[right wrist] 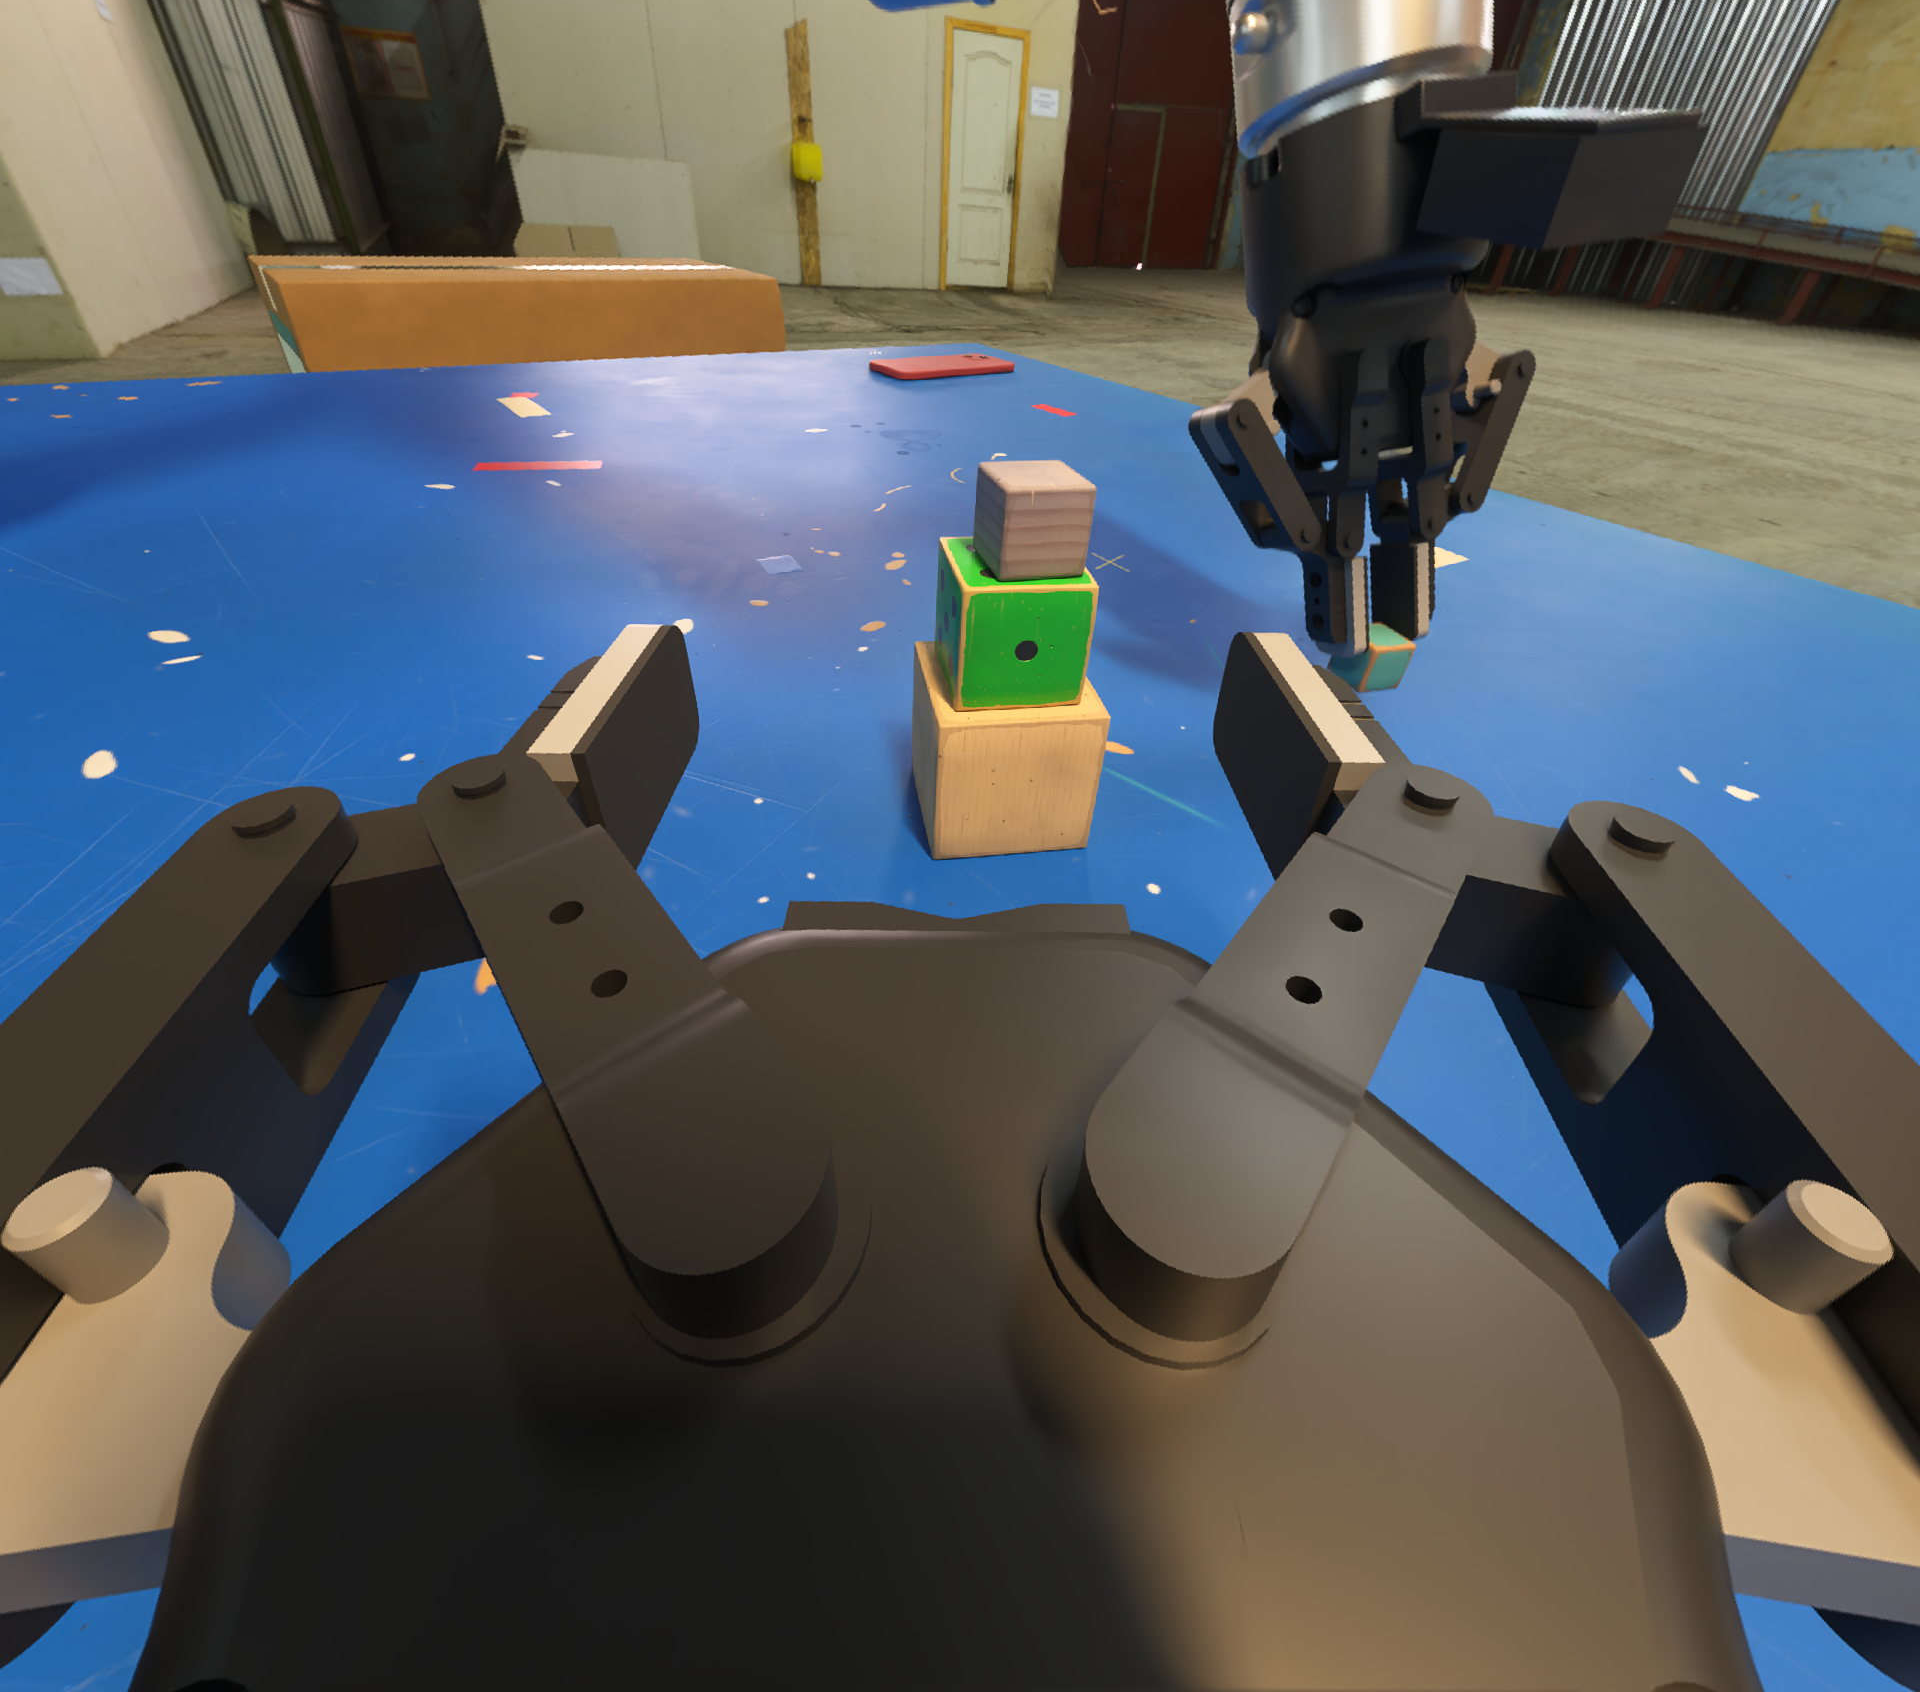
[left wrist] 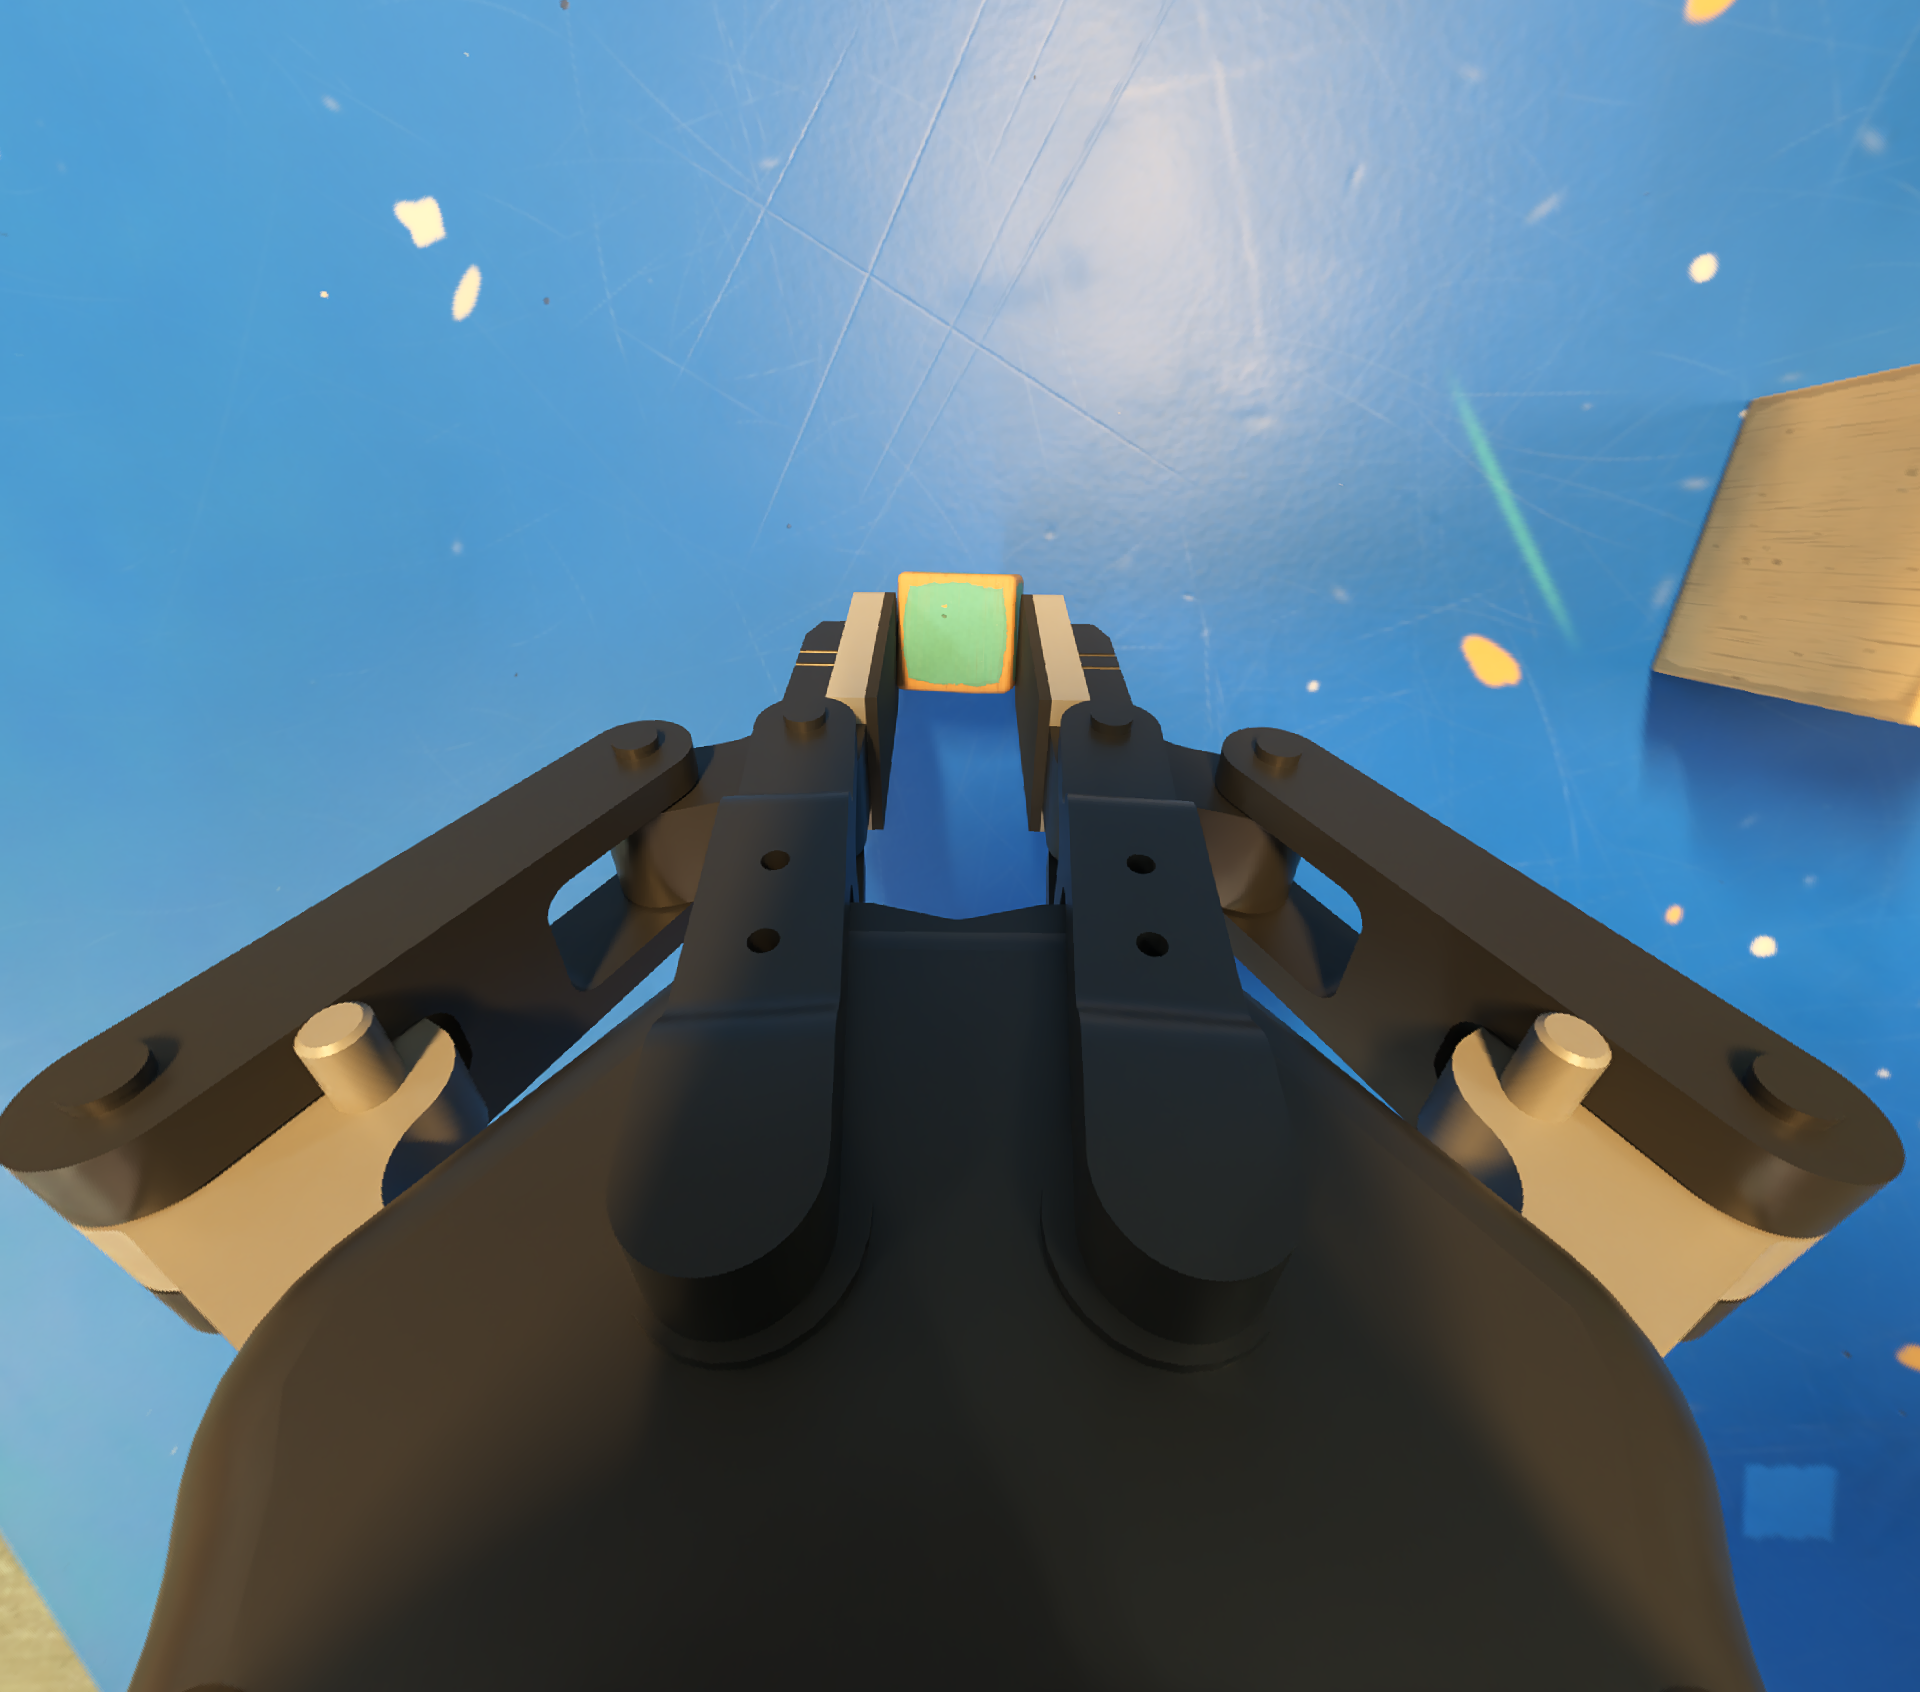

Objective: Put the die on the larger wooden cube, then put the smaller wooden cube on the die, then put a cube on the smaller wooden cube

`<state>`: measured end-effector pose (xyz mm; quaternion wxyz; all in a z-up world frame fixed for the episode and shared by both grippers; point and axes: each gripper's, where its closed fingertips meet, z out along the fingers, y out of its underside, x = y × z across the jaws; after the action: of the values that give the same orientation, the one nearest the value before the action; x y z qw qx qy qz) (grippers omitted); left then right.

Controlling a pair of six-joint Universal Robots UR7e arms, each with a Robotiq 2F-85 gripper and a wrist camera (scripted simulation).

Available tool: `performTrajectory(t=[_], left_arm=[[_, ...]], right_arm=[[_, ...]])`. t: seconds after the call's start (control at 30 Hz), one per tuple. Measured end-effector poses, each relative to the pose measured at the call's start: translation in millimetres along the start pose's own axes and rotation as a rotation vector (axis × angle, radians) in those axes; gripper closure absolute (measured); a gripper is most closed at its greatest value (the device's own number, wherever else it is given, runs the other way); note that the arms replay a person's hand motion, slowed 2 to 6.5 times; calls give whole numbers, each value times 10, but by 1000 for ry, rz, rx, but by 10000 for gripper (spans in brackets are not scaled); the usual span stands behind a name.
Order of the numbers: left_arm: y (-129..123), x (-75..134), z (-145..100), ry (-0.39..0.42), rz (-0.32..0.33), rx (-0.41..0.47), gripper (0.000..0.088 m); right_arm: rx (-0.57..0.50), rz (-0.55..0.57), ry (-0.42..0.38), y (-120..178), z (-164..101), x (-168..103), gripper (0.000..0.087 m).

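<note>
Bright window daylight, soft glare on the blue table (left wrist: 1143, 208), perhaps slight wide-angle edge stretch.

We see a blue surface (right wrist: 312, 603), scratched and flecked with pale paint chips. Directly on it, near the middle, stands the larger wooden cube (right wrist: 1006, 785), which bears the other stacked pieces. To its right a small teal cube (right wrist: 1377, 663) is held between the left gripper's fingers, low at the surface; whether it touches we cannot tell. At the far edge lies a flat red object (right wrist: 940, 366). Red and cream tape strips mark the far left area.
</note>
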<state>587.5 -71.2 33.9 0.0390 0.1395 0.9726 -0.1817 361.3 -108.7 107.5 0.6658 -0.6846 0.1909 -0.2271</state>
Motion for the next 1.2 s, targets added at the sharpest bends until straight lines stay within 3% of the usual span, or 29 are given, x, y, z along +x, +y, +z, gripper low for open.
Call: performTrajectory(t=[0.33,0.77,1.0,1.2], left_arm=[[-166,177,-600,-49,15,17,668],[-539,740,-1359,-55,39,87,668],[-672,1092,-1568,-36,44,110,668],[-701,1329,-1598,-21,54,92,668]], right_arm=[[-2,-6,0,2,4,-5,20],[1,-4,3,-2,4,1,20],[3,-3,3,-3,3,2,20],[4,-4,6,-5,2,4,20]])
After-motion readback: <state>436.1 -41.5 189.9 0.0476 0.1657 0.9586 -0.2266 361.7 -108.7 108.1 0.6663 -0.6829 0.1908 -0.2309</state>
